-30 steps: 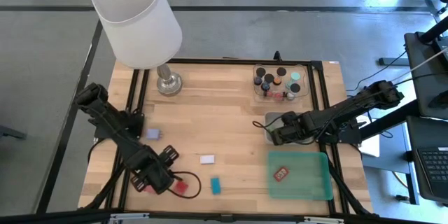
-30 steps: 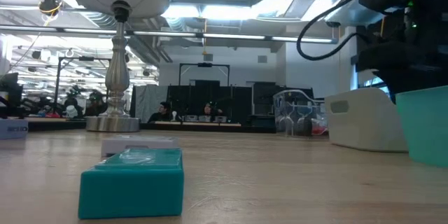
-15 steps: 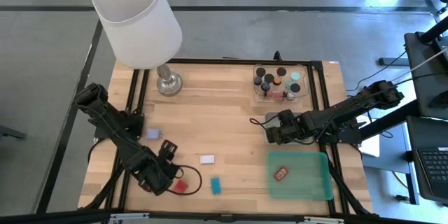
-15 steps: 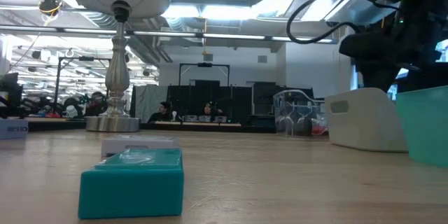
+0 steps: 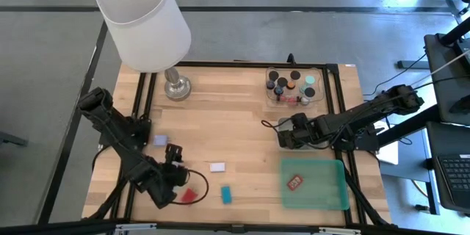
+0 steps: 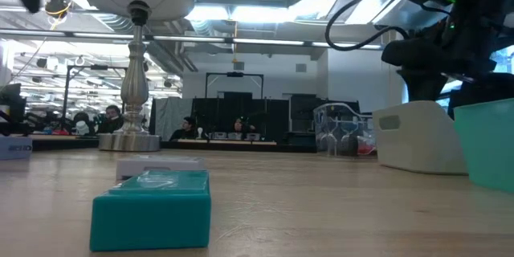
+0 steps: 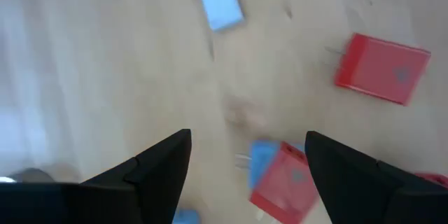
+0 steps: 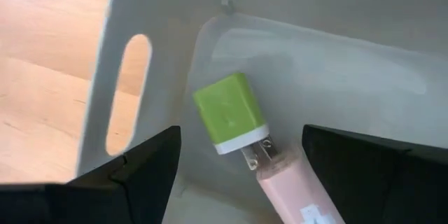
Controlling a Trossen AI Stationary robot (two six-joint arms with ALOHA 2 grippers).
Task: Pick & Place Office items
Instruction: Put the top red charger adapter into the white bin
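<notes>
My left gripper (image 5: 176, 163) hangs open above the table's near left part; the red block (image 5: 189, 195) lies flat on the wood just nearer than it. Its wrist view shows a red block (image 7: 381, 68), a red and blue piece (image 7: 280, 182) and a pale blue block (image 7: 218, 0) on the wood beyond the fingers. My right gripper (image 5: 283, 136) is open over the grey tray (image 8: 140, 14), where a green block (image 8: 231, 112) and a pink piece (image 8: 290, 182) lie end to end. Teal (image 5: 226, 194), white (image 5: 217, 167) and lavender (image 5: 160, 140) blocks lie loose.
The clear tray (image 5: 294, 86) at the far edge holds black capped cylinders. The green tray (image 5: 323, 191) near right holds a red item (image 5: 295, 182). The big lamp (image 5: 143, 18) stands on its base (image 5: 176, 87) at far left. Bare wood spreads across the table's middle.
My left gripper has drawn back from the red block toward the far edge, and the block stays on the table. My right gripper has shifted a little toward the table's left over the grey tray.
</notes>
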